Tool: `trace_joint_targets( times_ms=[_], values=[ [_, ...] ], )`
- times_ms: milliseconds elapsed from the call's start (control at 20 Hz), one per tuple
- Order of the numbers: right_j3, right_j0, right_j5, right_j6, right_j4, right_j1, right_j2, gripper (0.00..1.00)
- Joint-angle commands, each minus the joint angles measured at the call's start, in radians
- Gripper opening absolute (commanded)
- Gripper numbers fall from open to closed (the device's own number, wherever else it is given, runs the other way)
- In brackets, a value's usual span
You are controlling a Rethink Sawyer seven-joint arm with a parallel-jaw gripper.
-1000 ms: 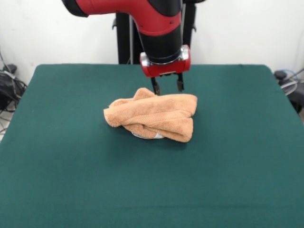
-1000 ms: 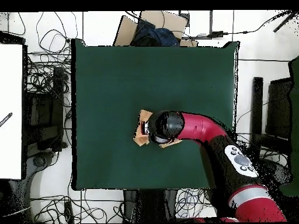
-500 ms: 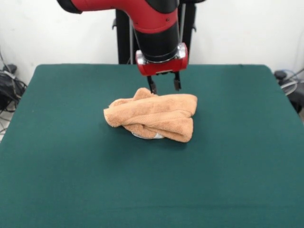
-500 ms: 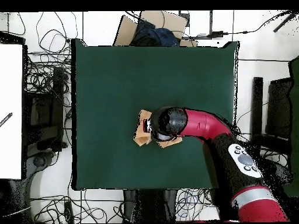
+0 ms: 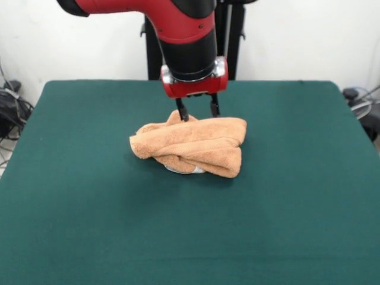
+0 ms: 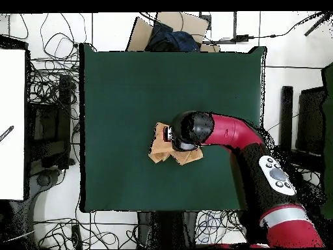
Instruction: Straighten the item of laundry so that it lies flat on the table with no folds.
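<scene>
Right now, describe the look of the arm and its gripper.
The arm is thick and round, glossy red with black sections. Its last link is a black cylinder closed by a red collar with a silvery band. The gripper has two thin dark fingers. From overhead, a white oval panel with dark buttons sits on a black section. No loose cables show on it.

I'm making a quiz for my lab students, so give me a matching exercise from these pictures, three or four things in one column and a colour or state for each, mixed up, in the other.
Things:
1. towel
2. table
3. gripper
4. arm

States:
A. open, fingers pointing down at the towel's far edge
B. red and black, coming down from above
C. orange-tan, bunched in thick folds
D. dark green, flat

Pairs: 1-C, 2-D, 3-A, 4-B
</scene>
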Motion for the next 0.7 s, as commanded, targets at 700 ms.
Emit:
trace_joint_targets(
  times_ms=[700],
  values=[
    [-0.097, 0.062, -0.012, -0.041, -0.068, 0.085, 0.043, 1.00]
  ],
)
